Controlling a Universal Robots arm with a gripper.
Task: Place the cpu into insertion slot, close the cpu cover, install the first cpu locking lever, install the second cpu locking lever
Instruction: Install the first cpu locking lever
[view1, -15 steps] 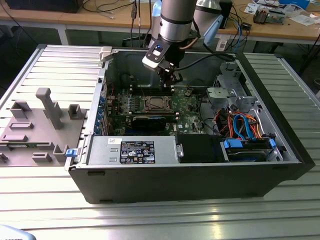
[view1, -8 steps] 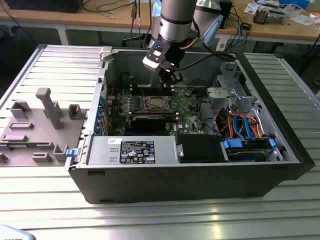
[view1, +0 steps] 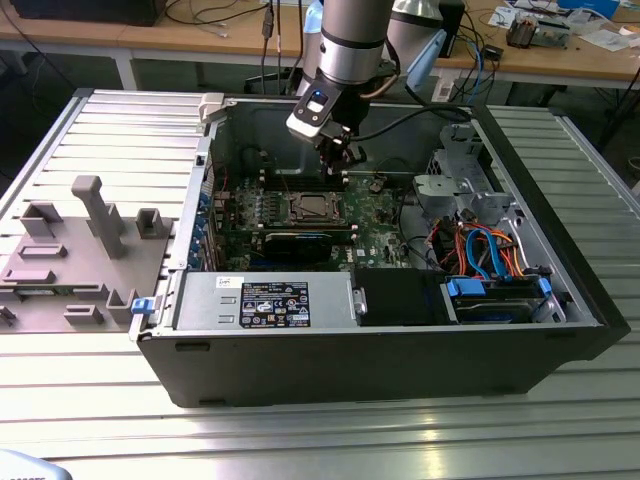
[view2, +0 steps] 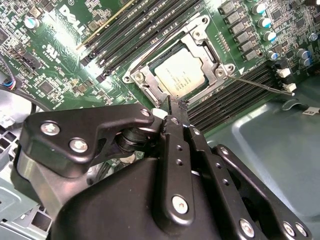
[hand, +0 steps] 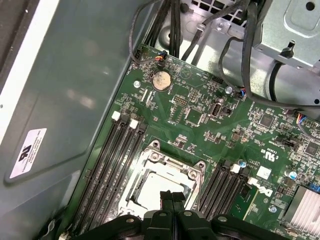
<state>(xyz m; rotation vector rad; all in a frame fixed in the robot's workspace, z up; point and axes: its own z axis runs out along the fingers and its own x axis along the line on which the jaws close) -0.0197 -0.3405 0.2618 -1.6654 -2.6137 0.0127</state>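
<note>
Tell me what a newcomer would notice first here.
The open computer case lies on the slatted table, the end effector reaching into it. In the second wrist view the shut end effector hangs close to the silver-topped cpu, framed by the cpu cover on the motherboard.

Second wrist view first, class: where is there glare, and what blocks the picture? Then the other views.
Second wrist view: the cpu top shines pale, and the gripper blocks the lower half. First wrist view: soft sheen on the case wall. Exterior view: bright streaks on the ribbed table.
</note>
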